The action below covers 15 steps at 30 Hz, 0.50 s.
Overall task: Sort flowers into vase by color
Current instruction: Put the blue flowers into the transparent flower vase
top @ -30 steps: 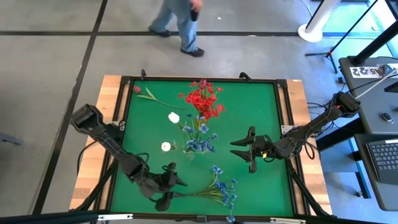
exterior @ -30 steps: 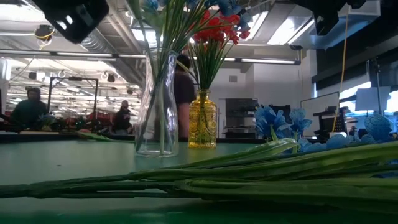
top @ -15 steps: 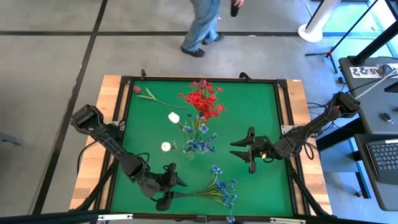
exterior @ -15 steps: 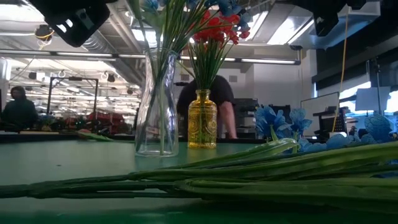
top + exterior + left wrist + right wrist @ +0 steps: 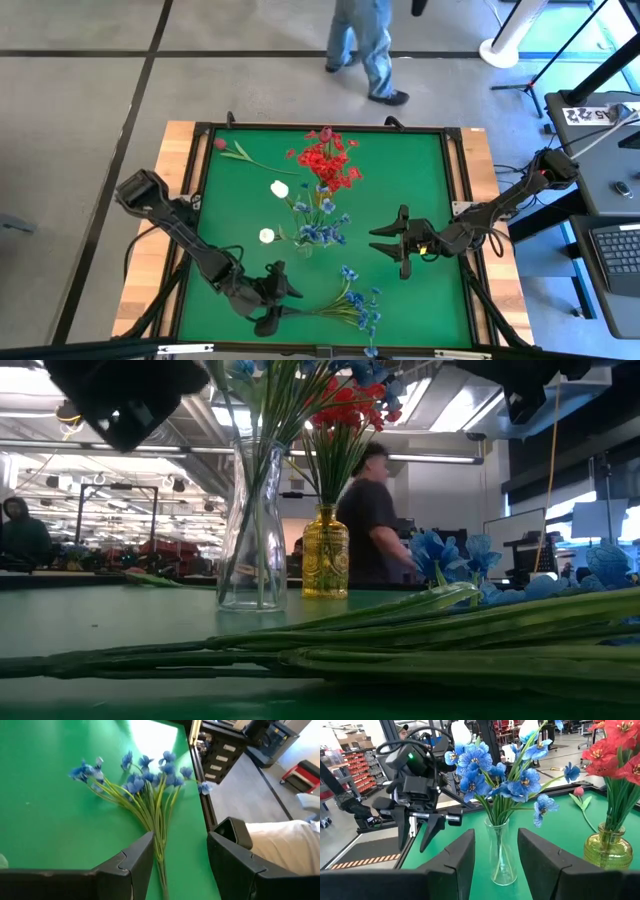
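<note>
At worktop front edge: blue flower bunch (image 5: 145, 785) lies flat.
Left hand (image 5: 175, 865): fingers spread, straddling the stems; lower, pinch low.
Right hand (image 5: 400, 243): spread, waiting.

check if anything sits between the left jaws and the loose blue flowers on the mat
Nothing visible does. The left gripper hangs open right over the stems of the blue flowers, with only bare green mat around them.
</note>
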### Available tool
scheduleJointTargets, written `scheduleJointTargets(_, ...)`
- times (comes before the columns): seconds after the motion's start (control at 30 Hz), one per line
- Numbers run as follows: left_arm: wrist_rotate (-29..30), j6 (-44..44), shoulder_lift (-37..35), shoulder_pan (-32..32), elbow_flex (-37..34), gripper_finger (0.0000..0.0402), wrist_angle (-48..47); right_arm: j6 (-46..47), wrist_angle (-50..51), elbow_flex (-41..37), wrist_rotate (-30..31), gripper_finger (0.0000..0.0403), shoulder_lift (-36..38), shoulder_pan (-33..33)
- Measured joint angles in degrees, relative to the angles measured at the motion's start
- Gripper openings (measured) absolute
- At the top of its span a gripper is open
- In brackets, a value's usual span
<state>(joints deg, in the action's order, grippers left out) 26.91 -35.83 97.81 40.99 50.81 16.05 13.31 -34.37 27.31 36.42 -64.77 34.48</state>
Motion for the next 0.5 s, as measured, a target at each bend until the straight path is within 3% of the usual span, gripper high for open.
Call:
scheduleJointTargets(0.23, -2.5, -1.4, 5.4, -1.6, 0.1, 0.0177, 2.9, -0.2, 0.3, 0.0, 0.5, 0.0147, 0.0, 0.0)
scheduleJointTargets(0.5, -5.5, 5.3, 13.8, -4.4, 8.3, 0.0177, 2.6, -0.1, 0.4, 0.0, 0.5, 0.0147, 0.0, 0.0)
